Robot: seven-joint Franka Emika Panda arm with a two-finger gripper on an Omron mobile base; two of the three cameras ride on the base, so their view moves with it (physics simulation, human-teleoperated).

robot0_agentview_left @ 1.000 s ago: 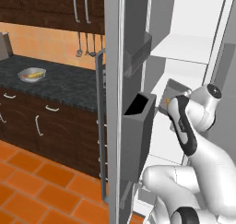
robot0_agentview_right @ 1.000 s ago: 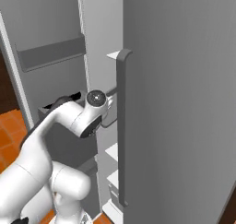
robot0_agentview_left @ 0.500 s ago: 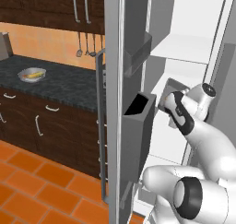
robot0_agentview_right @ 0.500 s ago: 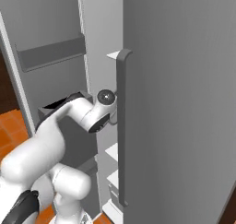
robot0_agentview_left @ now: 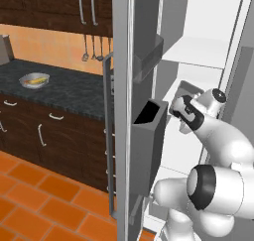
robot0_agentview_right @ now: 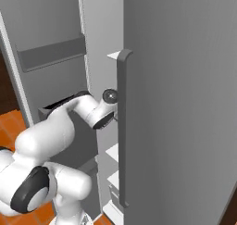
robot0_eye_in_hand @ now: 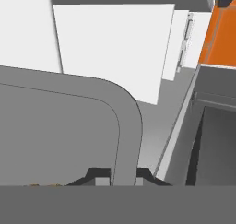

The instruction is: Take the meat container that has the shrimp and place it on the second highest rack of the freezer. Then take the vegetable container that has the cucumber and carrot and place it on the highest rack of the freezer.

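Grey tray (robot0_eye_in_hand: 69, 126) rim sits pinched in the gripper (robot0_eye_in_hand: 123, 174), so the meat container is mid-carry, centre-right of the left base view, inside the open freezer (robot0_agentview_left: 198, 61). Looks like step one; next it probably needs sliding flat onto the second highest rack (robot0_agentview_left: 193, 79). The veg bowl (robot0_agentview_left: 34, 80) waits on the worktop (robot0_agentview_left: 64, 89), far left.

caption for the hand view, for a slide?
Gripper shut on the rim of the grey meat container, held over a white freezer shelf, with a grey door bin alongside.
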